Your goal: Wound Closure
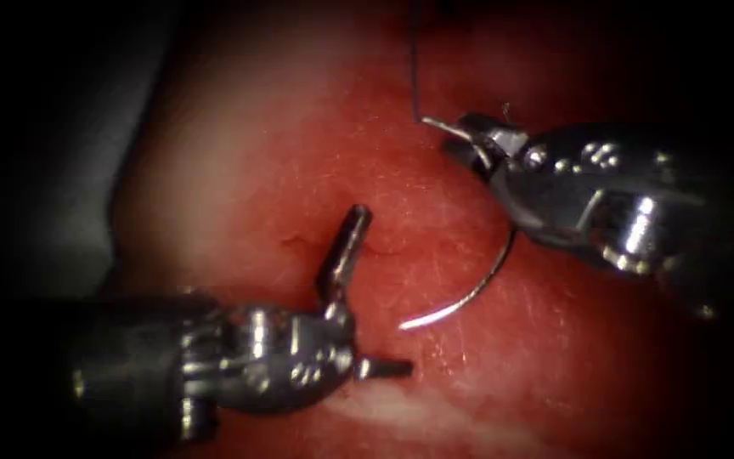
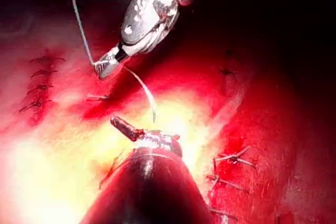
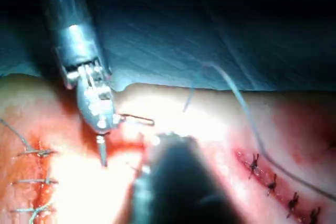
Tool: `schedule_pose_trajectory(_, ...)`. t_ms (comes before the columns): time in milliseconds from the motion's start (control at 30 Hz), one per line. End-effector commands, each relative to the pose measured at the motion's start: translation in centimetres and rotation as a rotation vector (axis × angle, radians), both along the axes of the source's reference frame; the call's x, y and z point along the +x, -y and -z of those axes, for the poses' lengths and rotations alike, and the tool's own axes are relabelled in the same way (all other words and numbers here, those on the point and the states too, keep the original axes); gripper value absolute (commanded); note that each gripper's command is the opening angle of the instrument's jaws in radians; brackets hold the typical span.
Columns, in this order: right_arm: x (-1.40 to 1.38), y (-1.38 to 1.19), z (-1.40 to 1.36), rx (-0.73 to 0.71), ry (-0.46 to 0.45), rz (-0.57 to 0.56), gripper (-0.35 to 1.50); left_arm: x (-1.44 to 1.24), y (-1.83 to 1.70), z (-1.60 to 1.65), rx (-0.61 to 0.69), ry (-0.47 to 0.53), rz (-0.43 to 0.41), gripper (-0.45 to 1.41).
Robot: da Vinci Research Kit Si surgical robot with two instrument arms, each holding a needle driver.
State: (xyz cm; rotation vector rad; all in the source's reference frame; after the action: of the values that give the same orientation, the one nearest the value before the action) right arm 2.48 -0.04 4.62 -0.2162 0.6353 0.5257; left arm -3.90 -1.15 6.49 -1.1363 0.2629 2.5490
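Observation:
My right tool point(image 1: 462, 140) is shut on the curved needle point(image 1: 479, 287) close to its tail, where the dark thread point(image 1: 414, 59) joins and runs up out of sight. The needle arcs down below the jaws, and its bare tip points left above the tissue point(image 1: 239, 170), not in it. My left tool point(image 1: 380, 289) stands wide open just left of the tip and holds nothing. One jaw points up and the other to the right. A small dark nick point(image 1: 295, 242) marks the tissue beside the upper jaw. In the left wrist view the needle point(image 2: 144, 90) hangs from the right tool point(image 2: 107, 67).
Finished rows of stitches point(image 2: 39, 82) and more stitches point(image 2: 231, 166) lie on either side of this spot. Another stitch row point(image 3: 273, 182) has loose thread point(image 3: 247, 114) trailing over it. Red fluid wets the tissue around the tools.

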Motion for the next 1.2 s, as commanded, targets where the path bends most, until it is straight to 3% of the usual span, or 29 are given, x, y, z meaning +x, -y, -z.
schedule_pose_trajectory(33,0.03,-0.02,-0.06,-0.003,-0.018,0.005,-0.35,-0.06,0.0,-0.05,0.004,0.005,0.001,1.4)
schedule_pose_trajectory(67,0.03,-0.04,-0.04,-0.017,-0.053,0.026,-0.35,-0.03,-0.02,0.0,0.025,0.035,0.0,1.4)
schedule_pose_trajectory(100,0.02,-0.08,-0.01,-0.069,-0.146,0.085,-0.35,0.07,-0.06,0.12,0.076,0.103,-0.004,1.31)
schedule_pose_trajectory(200,0.04,-0.15,-0.01,-0.129,-0.344,0.227,-0.35,0.36,-0.1,0.26,0.135,0.149,0.001,1.15)
schedule_pose_trajectory(367,0.05,-0.22,-0.08,-0.188,-0.431,0.358,-0.35,0.6,-0.12,0.21,0.173,0.147,0.037,0.91)
schedule_pose_trajectory(400,0.05,-0.24,-0.11,-0.21,-0.453,0.398,-0.35,0.65,-0.13,0.18,0.181,0.153,0.039,0.79)
schedule_pose_trajectory(500,0.08,-0.29,-0.22,-0.27,-0.521,0.497,-0.35,0.82,-0.14,0.02,0.216,0.181,0.054,0.21)
schedule_pose_trajectory(533,0.11,-0.31,-0.31,-0.299,-0.544,0.537,-0.35,0.87,-0.14,-0.08,0.225,0.205,0.04,-0.13)
schedule_pose_trajectory(600,0.16,-0.33,-0.38,-0.327,-0.556,0.568,-0.35,0.88,-0.14,-0.19,0.24,0.244,0.016,-0.45)
schedule_pose_trajectory(867,0.56,-0.3,-0.72,-0.533,-0.531,0.807,-0.35,0.73,-0.02,-0.81,0.309,0.286,-0.017,-0.45)
schedule_pose_trajectory(1200,0.76,-0.24,-0.91,-0.645,-0.486,0.935,-0.35,0.58,-0.04,-1.05,0.304,0.245,0.019,-0.32)
